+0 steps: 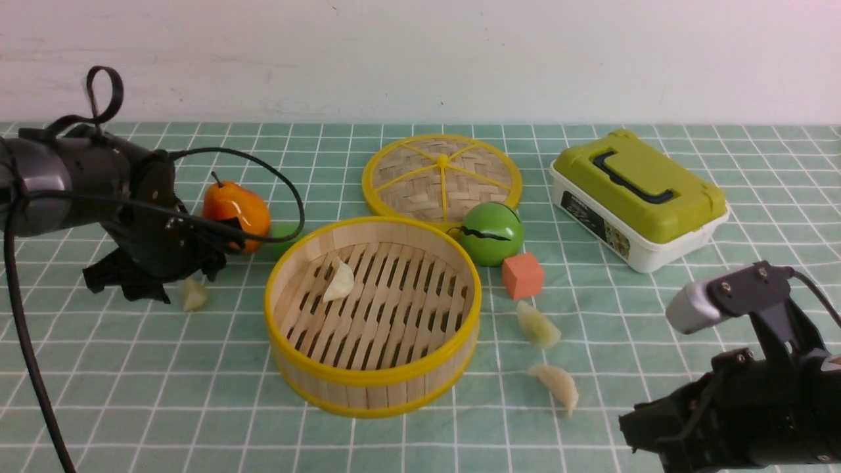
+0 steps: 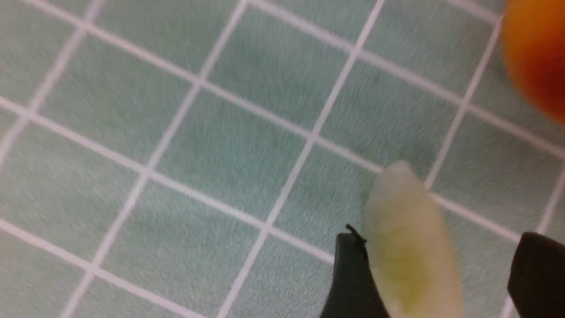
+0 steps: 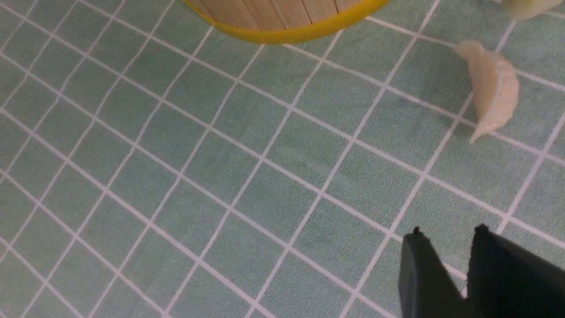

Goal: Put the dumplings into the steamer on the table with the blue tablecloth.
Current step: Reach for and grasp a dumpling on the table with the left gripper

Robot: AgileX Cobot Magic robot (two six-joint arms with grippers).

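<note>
The steamer [image 1: 372,315] stands mid-table on the blue tablecloth [image 1: 164,394], with one dumpling [image 1: 340,281] lying on its slats. My left gripper [image 1: 186,281] is low over a second dumpling [image 1: 194,295] left of the steamer. In the left wrist view the left gripper [image 2: 441,251] is open astride that dumpling [image 2: 408,247], which lies against one finger [image 2: 351,278] with a gap to the other. Two more dumplings [image 1: 537,325] [image 1: 557,386] lie right of the steamer. My right gripper [image 3: 448,234] is part open and empty, short of the nearer dumpling [image 3: 492,88].
The woven lid [image 1: 441,174] lies behind the steamer. A green ball [image 1: 491,233] and an orange cube [image 1: 523,276] sit at its right. An orange pear [image 1: 235,209] and a green cube [image 1: 284,235] are beside my left arm. A green-lidded box [image 1: 637,197] stands back right.
</note>
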